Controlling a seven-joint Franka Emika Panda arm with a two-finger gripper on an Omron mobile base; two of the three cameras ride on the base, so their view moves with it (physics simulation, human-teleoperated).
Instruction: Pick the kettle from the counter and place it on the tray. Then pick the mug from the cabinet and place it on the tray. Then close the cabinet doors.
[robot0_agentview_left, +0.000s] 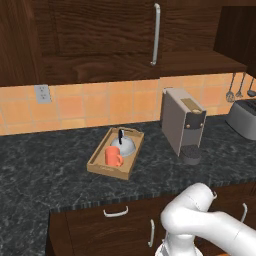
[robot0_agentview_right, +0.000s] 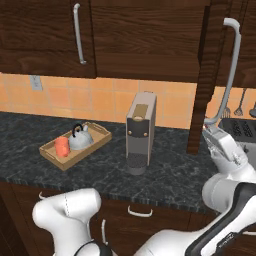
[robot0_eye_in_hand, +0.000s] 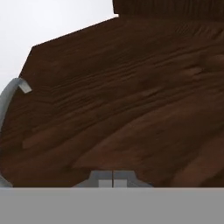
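Two of the three steps look complete: the kettle (robot0_agentview_left: 123, 145) and the mug (robot0_agentview_left: 113, 157) both sit inside the tray (robot0_agentview_left: 129, 165) on the worktop (robot0_agentview_left: 45, 165), mug just in front of kettle. What remains for you is the cabinet doors. The left door (robot0_agentview_right: 45, 35) reads as closed, its bar handle (robot0_agentview_right: 77, 34) flat against the cabinet front. The right door (robot0_agentview_right: 202, 75) stands swung out, edge-on to the right base camera, with its long silver handle (robot0_agentview_right: 231, 65) facing the arm. The claw (robot0_eye_in_hand: 113, 183) rests close against the wood-grain panel (hand view), fingertips drawn together with no gap between them and nothing held. Judge the door as a stiff, rigid slab on hinges: light to swing, not fragile, smooth enough for the tips to slide. You need no grasp; push flat on the panel near the handle side, far from the hinge.
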